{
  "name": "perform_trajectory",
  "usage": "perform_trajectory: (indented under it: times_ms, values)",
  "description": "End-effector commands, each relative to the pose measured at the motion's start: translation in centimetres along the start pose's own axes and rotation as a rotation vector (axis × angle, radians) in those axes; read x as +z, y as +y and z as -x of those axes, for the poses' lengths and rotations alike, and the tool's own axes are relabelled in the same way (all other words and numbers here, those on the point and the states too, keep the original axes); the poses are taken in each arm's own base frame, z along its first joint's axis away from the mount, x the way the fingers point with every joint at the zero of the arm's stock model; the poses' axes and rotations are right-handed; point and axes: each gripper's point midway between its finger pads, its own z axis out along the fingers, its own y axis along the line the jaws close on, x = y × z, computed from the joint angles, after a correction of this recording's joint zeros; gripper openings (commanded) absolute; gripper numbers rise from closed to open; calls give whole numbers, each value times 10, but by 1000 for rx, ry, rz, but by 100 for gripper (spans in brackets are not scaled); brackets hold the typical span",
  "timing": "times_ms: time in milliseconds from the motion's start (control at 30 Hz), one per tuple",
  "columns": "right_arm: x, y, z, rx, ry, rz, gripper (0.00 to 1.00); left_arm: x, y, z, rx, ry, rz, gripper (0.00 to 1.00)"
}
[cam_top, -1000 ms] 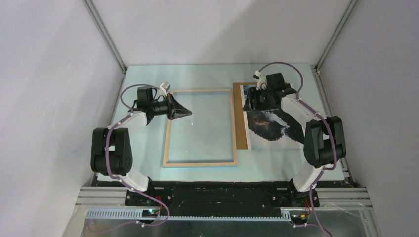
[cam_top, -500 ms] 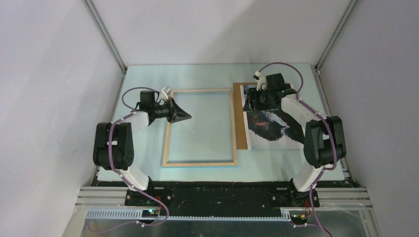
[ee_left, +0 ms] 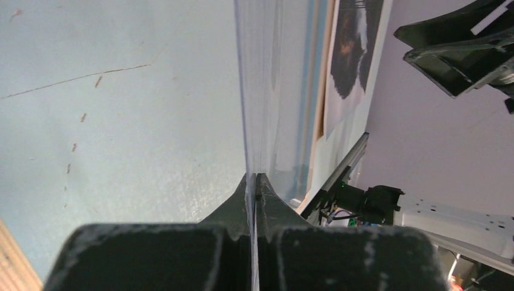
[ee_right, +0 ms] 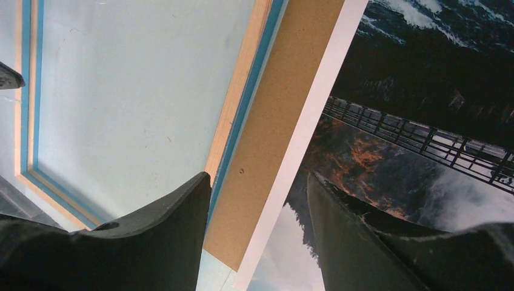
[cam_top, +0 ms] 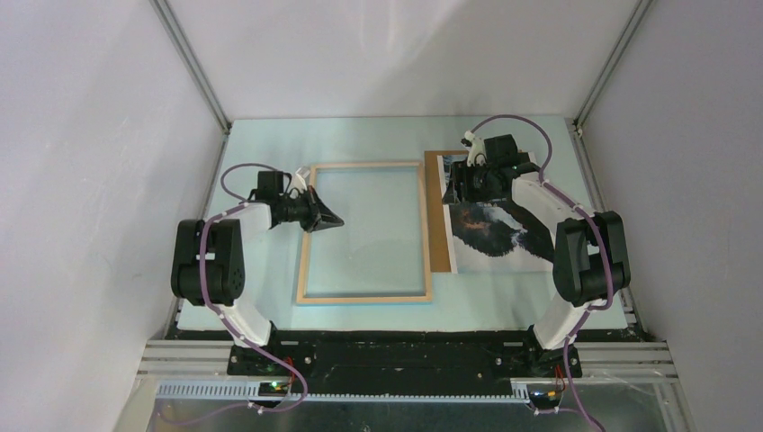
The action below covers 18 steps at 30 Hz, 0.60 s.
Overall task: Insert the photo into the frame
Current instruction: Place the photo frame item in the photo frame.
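**Left gripper (cam_top: 335,219) pinched on a clear sheet (ee_left: 267,91), right gripper (ee_right: 257,176) open**

My left tool is fully closed. A thin, transparent sheet goes edge-on between its dark tips. It is above the left rail of the frame (cam_top: 364,166), a thin rectangle lying flat in the middle of the table (cam_top: 378,135), pale wood up, blue on its inner edge. My right tool stands open and holds nothing. It hangs over the glossy photo (cam_top: 495,238), which lies on a matte brown board (cam_top: 438,234) near the table's right edge.

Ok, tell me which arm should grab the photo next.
Right, probably. The right gripper is open above the photo at its left edge, by the board. The left gripper is shut on a clear sheet at the frame, away from the photo.
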Motion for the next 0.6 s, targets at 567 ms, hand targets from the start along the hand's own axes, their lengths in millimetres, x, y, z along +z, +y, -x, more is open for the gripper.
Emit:
perform_trajectory:
  times_ms: [567]
  values:
    - [-5, 6, 11, -32, -42, 20, 64, -6, 25, 16, 76, -39, 113, 0]
